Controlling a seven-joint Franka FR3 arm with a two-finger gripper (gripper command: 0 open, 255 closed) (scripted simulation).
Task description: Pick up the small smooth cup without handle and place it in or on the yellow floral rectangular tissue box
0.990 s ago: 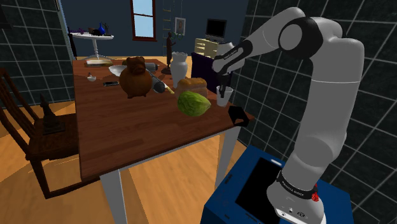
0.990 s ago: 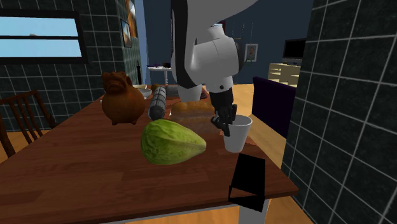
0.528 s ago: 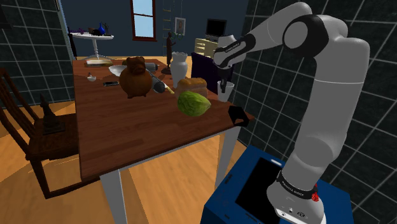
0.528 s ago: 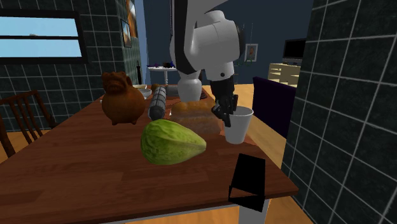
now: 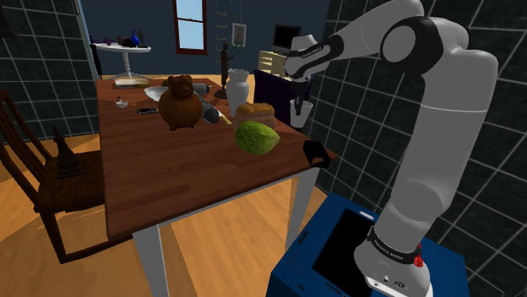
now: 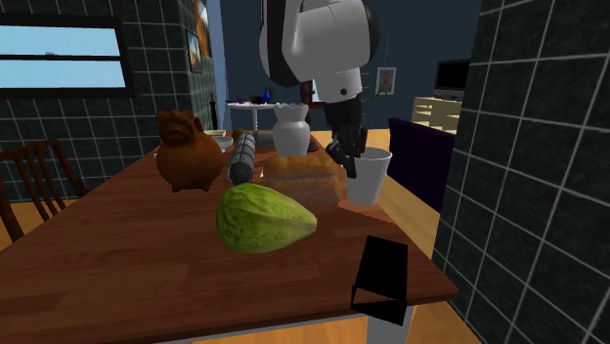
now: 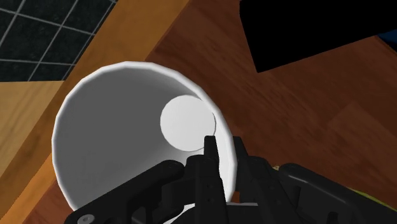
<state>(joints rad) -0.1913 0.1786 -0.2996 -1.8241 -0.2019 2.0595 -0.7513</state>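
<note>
A small plain white cup (image 5: 301, 113) without a handle hangs in the air above the wooden table's (image 5: 186, 169) right edge. My black gripper (image 5: 298, 103) is shut on the cup's rim, one finger inside and one outside. In the second exterior view the cup (image 6: 369, 177) hangs just right of the yellow-brown bread loaf (image 6: 305, 178), with the gripper (image 6: 349, 159) at its rim. Looking along the hand, the cup's (image 7: 127, 127) white inside faces me and the gripper (image 7: 222, 159) pinches its wall. The bread loaf (image 5: 256, 112) sits on the table left of the cup.
A green gourd-like lump (image 5: 256, 137) lies in front of the bread loaf. Farther back stand a brown animal figure (image 5: 181, 103) and a white vase (image 5: 237, 87). A black object (image 5: 315, 153) sits at the table's near right corner. A dark chair (image 5: 34, 169) stands on the left.
The gripper has risen with the cup, lifting it off the table and carrying it a little toward the far side.
</note>
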